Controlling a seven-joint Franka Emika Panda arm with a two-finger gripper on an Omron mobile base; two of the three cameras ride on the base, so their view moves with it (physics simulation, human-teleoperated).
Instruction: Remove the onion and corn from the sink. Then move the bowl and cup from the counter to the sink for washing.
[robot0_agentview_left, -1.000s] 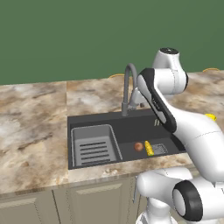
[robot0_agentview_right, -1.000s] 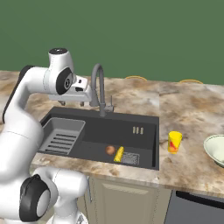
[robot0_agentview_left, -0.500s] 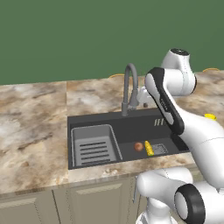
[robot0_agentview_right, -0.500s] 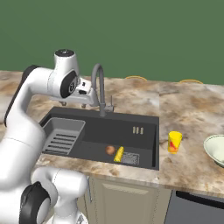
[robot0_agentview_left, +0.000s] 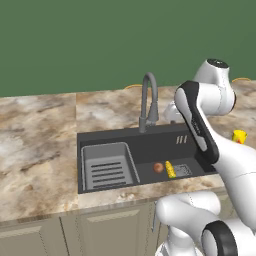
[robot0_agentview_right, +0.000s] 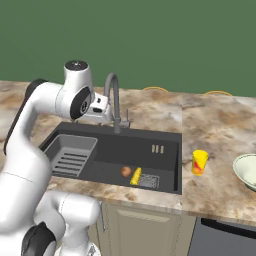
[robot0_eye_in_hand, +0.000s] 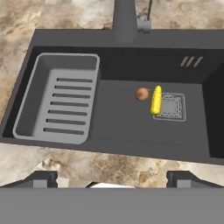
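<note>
The onion (robot0_eye_in_hand: 142, 94) lies on the sink (robot0_eye_in_hand: 131, 127) floor, close beside the corn (robot0_eye_in_hand: 155, 99), which rests half on the square drain grate (robot0_eye_in_hand: 173, 106). High over the sink's near edge, my gripper (robot0_eye_in_hand: 112, 179) is open and holds nothing, looking down into the basin. From the base, the onion (robot0_agentview_left: 158, 167) (robot0_agentview_right: 126, 171) and corn (robot0_agentview_left: 170, 169) (robot0_agentview_right: 135, 176) sit at the front of the sink (robot0_agentview_left: 150, 145) (robot0_agentview_right: 150, 160). The yellow cup (robot0_agentview_right: 199, 162) (robot0_agentview_left: 239, 136) stands on the counter (robot0_agentview_right: 220, 130) right of the sink. Further right, the bowl (robot0_agentview_right: 247, 171) is cut by the frame edge.
A grey ribbed rack (robot0_eye_in_hand: 61, 105) (robot0_agentview_left: 107, 167) fills the sink's left part. The gooseneck faucet (robot0_agentview_left: 148, 100) (robot0_agentview_right: 115, 100) rises behind the basin, across it from my hand (robot0_agentview_right: 100, 106). Tan cabinet doors run below the counter edge.
My arm's upper joints have swung to the right in both base views, carrying the hand with them. The onion, corn, cup and bowl have stayed put.
</note>
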